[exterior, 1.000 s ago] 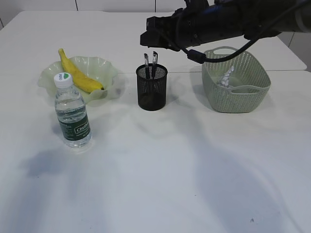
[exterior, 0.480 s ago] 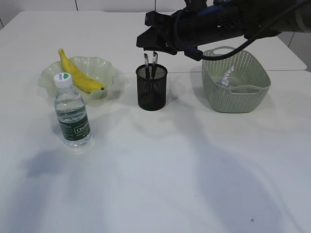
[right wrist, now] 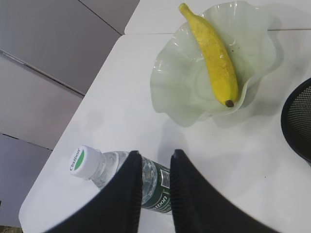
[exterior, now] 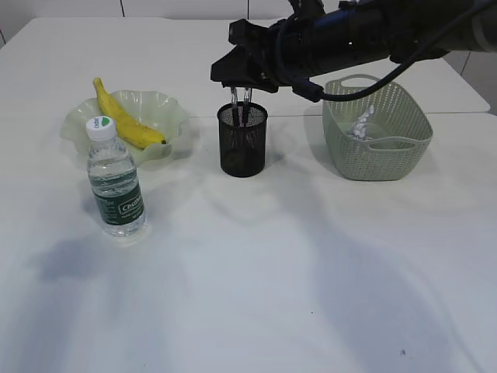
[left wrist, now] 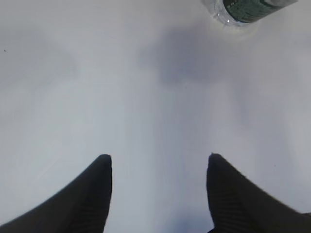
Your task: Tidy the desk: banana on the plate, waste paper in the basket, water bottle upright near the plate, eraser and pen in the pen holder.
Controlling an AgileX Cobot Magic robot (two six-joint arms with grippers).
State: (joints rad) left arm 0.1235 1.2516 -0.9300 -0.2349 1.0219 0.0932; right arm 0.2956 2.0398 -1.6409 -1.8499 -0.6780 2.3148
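Note:
The yellow banana (exterior: 128, 120) lies on the pale green wavy plate (exterior: 167, 109), also seen in the right wrist view as banana (right wrist: 214, 53) and plate (right wrist: 175, 87). The water bottle (exterior: 115, 183) stands upright in front of the plate. Crumpled waste paper (exterior: 362, 123) lies in the green basket (exterior: 388, 159). Pen tops (exterior: 235, 105) stick out of the black mesh pen holder (exterior: 242, 144). The eraser is hidden. My right gripper (exterior: 225, 76) hovers over the holder, narrowly open (right wrist: 155, 154) and holding nothing. My left gripper (left wrist: 159, 156) is open above bare table.
The white table (exterior: 272, 272) stretches wide in front of the objects. The bottle's base (left wrist: 248, 9) shows at the top right of the left wrist view. The holder's rim (right wrist: 299, 121) is at the right edge of the right wrist view.
My right arm has slid left and a little lower, so its gripper now hangs over the pen holder's rim. The objects have not moved.

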